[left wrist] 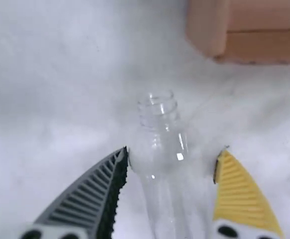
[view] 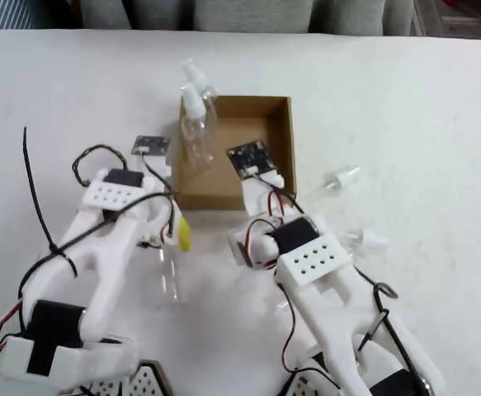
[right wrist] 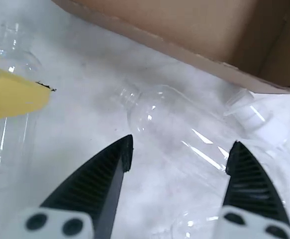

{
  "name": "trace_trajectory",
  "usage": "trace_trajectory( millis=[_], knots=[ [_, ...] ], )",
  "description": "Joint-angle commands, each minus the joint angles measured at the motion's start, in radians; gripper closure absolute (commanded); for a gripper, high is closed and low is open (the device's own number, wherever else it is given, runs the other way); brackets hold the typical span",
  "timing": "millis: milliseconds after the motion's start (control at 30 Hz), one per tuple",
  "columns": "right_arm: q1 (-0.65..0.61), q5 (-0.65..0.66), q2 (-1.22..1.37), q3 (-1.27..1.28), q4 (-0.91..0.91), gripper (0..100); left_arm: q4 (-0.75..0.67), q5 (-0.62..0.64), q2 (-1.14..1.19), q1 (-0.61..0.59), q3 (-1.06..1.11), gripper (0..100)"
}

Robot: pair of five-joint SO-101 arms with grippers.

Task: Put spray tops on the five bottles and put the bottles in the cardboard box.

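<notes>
A clear, uncapped bottle (left wrist: pixel 159 149) lies between the grey and yellow fingers of my left gripper (left wrist: pixel 170 159), which is open around its shoulder. In the high view that gripper (view: pixel 178 235) is just in front of the cardboard box (view: pixel 281 140), over the bottle (view: pixel 172 276). My right gripper (right wrist: pixel 179 159) is open over a second uncapped bottle (right wrist: pixel 169 129) lying on the table beside the box's wall (right wrist: pixel 194 30). A spray top (right wrist: pixel 246 112) lies next to that bottle. Two capped bottles (view: pixel 197 128) lean at the box's left side.
Two loose spray tops (view: pixel 339 180) (view: pixel 372 239) lie on the table right of the box. The other arm's yellow finger (right wrist: pixel 10 97) and its bottle (right wrist: pixel 10 59) show in the right wrist view. Open white table stretches to the left and far right.
</notes>
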Motion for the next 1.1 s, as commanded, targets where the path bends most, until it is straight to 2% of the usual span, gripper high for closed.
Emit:
trace_trajectory(
  millis=[0, 300, 533, 767, 1067],
  knots=[
    [0.008, 0.012, -0.028, -0.006, -0.027, 73.3, -0.037, -0.008, -0.065, 0.001, 0.009, 73],
    [0.008, 0.012, -0.028, -0.006, -0.027, 73.3, -0.023, -0.005, -0.065, 0.005, 0.041, 73],
    [0.008, 0.012, -0.028, -0.006, -0.027, 73.4, 0.005, -0.003, -0.074, 0.085, 0.060, 73],
    [0.008, 0.012, -0.028, -0.006, -0.028, 73.4, -0.017, 0.183, -0.076, 0.027, 0.063, 73],
    [0.008, 0.012, -0.028, -0.006, -0.030, 73.4, -0.009, 0.201, -0.076, 0.030, 0.086, 73]
  ],
)
